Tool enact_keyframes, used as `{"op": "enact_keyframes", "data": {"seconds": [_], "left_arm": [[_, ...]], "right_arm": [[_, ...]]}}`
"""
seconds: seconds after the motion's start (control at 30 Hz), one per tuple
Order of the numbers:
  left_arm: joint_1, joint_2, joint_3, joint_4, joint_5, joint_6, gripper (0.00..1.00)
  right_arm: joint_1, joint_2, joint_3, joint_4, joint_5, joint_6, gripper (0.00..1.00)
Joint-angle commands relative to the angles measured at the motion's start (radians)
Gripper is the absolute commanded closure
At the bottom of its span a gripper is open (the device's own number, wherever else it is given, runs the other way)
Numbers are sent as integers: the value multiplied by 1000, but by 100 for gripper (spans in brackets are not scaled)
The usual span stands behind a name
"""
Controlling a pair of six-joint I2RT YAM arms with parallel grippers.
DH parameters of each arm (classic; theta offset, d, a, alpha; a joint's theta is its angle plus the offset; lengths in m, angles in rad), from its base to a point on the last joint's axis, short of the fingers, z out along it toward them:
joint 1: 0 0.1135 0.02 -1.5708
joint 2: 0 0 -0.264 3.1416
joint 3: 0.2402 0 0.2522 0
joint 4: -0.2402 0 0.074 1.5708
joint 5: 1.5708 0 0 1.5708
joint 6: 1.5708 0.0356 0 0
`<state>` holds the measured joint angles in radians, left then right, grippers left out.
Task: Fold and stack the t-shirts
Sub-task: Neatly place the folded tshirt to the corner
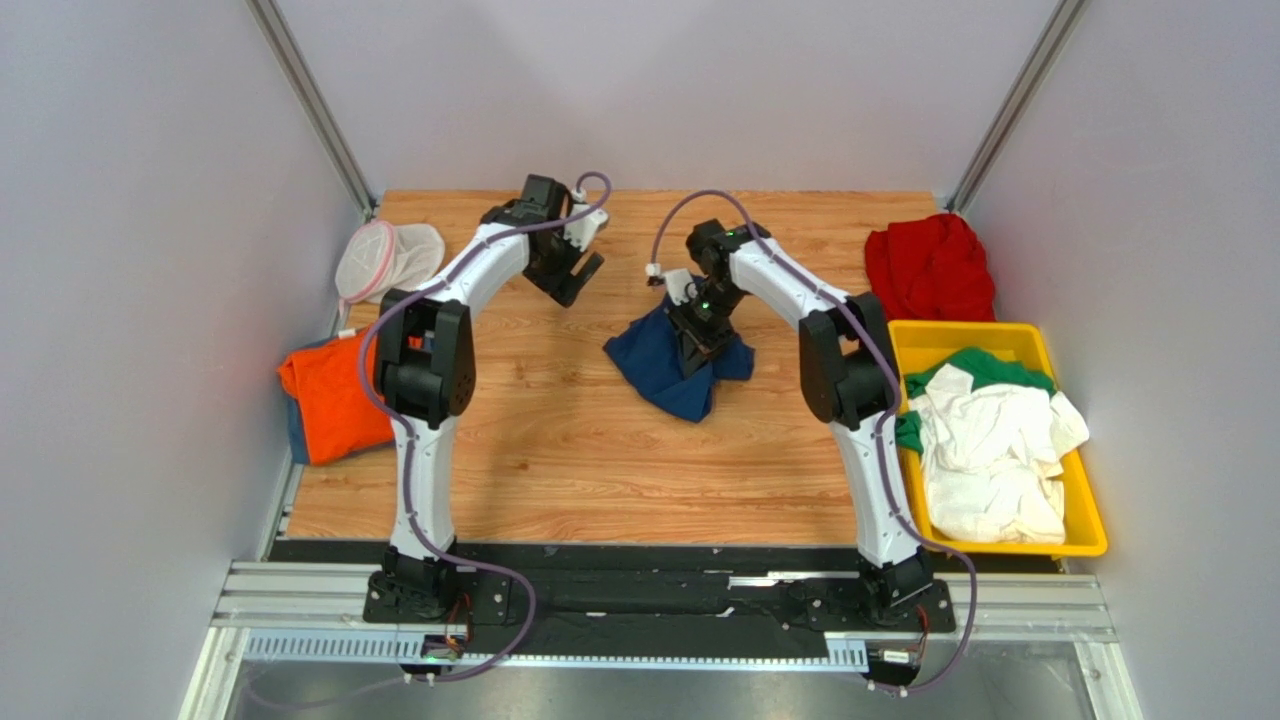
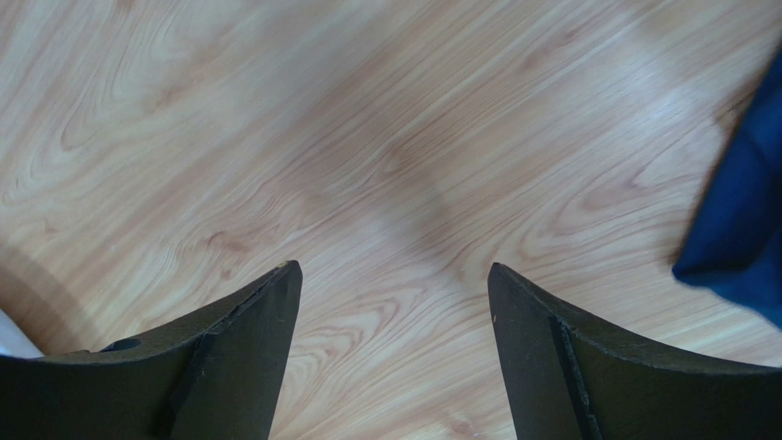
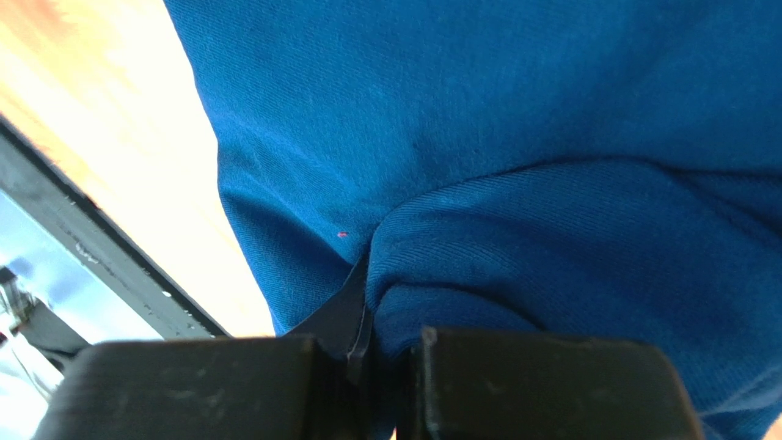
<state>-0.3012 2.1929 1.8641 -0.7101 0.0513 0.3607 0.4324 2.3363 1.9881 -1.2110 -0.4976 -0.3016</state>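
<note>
Lift with the right claw (image 1: 696, 338), clamped on a fold of the navy shirt (image 1: 676, 378) bunched at the middle of the bench (image 1: 601, 465), and pinch a free hem with the left claw (image 1: 571, 281), held apart just left of it. Spread toward the near edge over open wood; steer off the orange shirt (image 1: 334, 398) at the left edge and the bin (image 1: 962, 327) at the right.
</note>
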Motion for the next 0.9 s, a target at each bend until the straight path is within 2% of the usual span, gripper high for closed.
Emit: {"op": "enact_keyframes", "data": {"seconds": [0.0,0.23,0.33,0.37,0.53,0.6,0.73,0.77,0.87], "left_arm": [[31,-75,17,-78,165,-5,16],[31,5,88,-270,480,40,17],[31,22,81,-330,580,41,17],[31,25,73,-328,596,38,17],[31,62,50,-315,608,21,17],[31,77,49,-318,625,14,17],[30,105,20,-305,670,-26,17],[30,107,14,-296,671,-34,17],[30,111,0,-287,677,-45,16]], "right_arm": [[72,26,40,-1,-64,-21,100],[92,-52,-44,19,-30,-36,100],[92,-117,-123,62,24,-37,84],[92,-127,-135,67,49,-39,76],[91,-152,-170,84,91,-28,74],[91,-155,-170,87,94,-25,70],[91,-166,-186,94,117,-21,54],[91,-172,-192,97,125,-21,46],[89,-181,-205,107,140,-19,42]]}}
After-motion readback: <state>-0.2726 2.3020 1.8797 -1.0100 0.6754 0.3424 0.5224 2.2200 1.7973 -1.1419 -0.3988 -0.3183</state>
